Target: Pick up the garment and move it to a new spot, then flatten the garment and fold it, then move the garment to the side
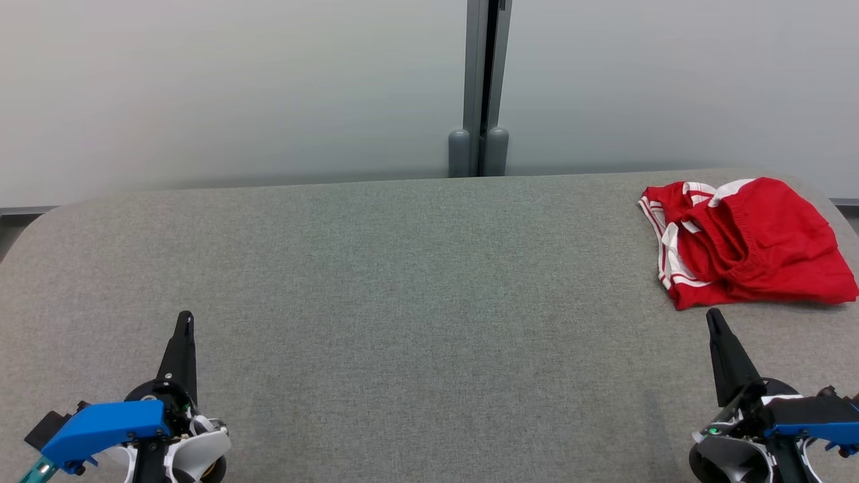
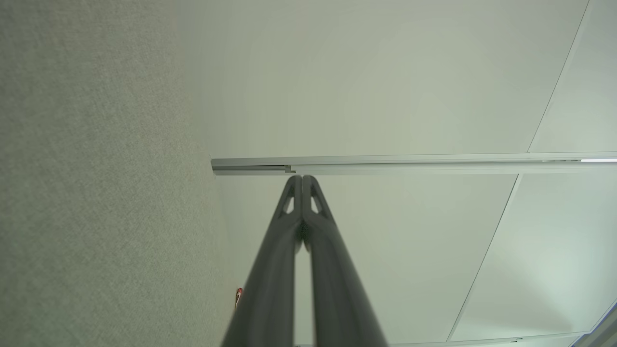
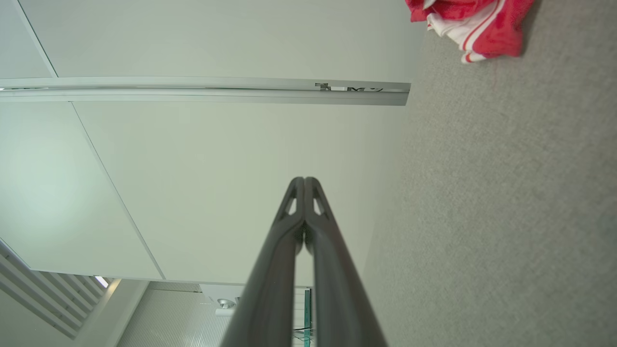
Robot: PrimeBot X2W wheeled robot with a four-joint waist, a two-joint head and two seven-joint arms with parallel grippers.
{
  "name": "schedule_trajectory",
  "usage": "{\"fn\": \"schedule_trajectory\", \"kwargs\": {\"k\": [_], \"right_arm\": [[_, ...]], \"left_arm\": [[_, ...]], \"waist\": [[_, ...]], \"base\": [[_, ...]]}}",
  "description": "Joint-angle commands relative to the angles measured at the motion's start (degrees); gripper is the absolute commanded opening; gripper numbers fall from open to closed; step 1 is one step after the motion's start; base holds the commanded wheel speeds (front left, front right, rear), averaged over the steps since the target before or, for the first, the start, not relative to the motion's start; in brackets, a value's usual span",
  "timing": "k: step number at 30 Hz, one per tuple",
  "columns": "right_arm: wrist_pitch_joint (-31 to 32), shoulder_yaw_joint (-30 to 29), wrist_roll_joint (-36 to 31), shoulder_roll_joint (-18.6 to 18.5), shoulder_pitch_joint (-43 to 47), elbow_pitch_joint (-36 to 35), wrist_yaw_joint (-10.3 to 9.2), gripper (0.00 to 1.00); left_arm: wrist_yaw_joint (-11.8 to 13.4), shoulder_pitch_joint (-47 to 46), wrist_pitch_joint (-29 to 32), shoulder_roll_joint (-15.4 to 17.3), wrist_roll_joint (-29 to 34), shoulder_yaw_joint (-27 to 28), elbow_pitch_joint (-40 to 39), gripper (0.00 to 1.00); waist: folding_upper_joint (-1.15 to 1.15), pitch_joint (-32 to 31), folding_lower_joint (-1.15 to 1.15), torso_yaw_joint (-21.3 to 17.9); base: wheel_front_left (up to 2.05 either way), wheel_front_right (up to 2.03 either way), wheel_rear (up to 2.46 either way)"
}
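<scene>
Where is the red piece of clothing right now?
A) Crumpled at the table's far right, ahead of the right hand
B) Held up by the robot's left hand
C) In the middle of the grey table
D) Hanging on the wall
A: the red garment lies bunched on the grey table at its far right, just beyond the right hand, which is shut and holds nothing.

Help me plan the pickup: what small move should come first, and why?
Probably open the right gripper and ease it forward toward the red garment. It lies crumpled at the far right of the grey table, just beyond that gripper's shut tips; the left gripper, also shut, is far across the table.
</scene>
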Motion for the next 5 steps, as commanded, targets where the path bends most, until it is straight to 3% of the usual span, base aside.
{"fn": "schedule_trajectory", "kwargs": {"k": [1, 5], "right_arm": [[0.2, -0.2, 0.1, 0.0, -0.8, -0.2, 0.02, 0.00], [0.2, -0.2, 0.1, 0.0, -0.8, -0.2, 0.02, 0.00]], "left_arm": [[-0.2, -0.5, 0.2, 0.0, -0.1, 0.1, -0.2, 0.00], [-0.2, -0.5, 0.2, 0.0, -0.1, 0.1, -0.2, 0.00]], "waist": [[0.00, 0.0, 0.00, 0.0], [0.00, 0.0, 0.00, 0.0]], "base": [[0.00, 0.00, 0.00], [0.00, 0.00, 0.00]]}}
